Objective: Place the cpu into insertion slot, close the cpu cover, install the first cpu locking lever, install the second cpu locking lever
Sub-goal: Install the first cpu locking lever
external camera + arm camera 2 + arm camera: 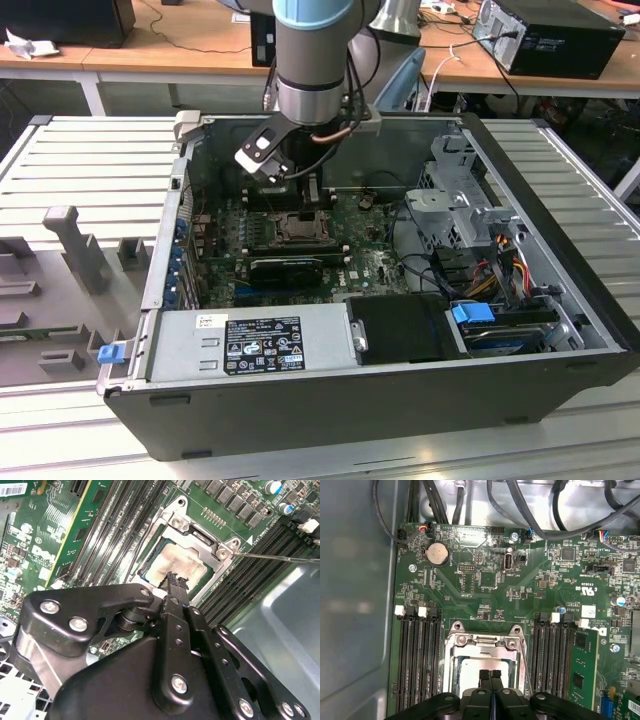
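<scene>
The cpu (176, 565) lies in the insertion slot (297, 228), its pale silver face showing in both wrist views. The cpu cover (485, 641), a metal frame with a window, lies flat over the cpu (468, 672). A thin wire locking lever (277, 558) sticks out from one corner of the socket, and in the first wrist view this locking lever (524, 657) runs along the socket's side. My gripper (490, 674) hangs just above the cpu's face, shut, with nothing between its fingers. Its tip (174, 580) sits over the window's edge.
Black memory slots (417, 655) flank the socket on both sides, one holding a green memory module (580, 665). In the exterior view a power supply (250, 345) fills the case's front and a drive cage (465, 205) with cables stands at the right. Case walls enclose everything.
</scene>
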`<state>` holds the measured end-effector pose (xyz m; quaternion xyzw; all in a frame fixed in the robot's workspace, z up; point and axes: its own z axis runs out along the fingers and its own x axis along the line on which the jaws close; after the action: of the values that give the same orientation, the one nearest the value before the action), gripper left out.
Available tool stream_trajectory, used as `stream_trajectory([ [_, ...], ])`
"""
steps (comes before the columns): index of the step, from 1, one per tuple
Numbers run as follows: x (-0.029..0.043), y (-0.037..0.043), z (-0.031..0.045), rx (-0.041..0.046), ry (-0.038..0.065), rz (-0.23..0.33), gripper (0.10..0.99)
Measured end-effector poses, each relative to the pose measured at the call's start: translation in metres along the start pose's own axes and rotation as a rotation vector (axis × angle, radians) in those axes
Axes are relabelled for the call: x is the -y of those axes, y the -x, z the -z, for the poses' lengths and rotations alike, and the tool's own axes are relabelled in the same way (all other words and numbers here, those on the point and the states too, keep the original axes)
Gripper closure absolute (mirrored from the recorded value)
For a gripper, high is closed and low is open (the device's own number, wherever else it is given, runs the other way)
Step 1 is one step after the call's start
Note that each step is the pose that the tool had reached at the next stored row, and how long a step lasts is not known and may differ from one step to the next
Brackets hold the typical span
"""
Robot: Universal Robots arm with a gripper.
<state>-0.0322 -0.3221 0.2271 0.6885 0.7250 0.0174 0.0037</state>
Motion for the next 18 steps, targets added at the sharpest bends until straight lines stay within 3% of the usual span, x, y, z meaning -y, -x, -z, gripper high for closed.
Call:
stream_trajectory([
  [7, -0.0004, -0.0003, 0.0142, 0.0, 0.0, 0.0, 0.98],
  [16, -0.0017, -0.001, 0.0557, 0.0005, 0.0, 0.0, 0.98],
  [18, -0.0018, -0.0011, 0.0605, 0.0005, 0.0, 0.0, 0.98],
])
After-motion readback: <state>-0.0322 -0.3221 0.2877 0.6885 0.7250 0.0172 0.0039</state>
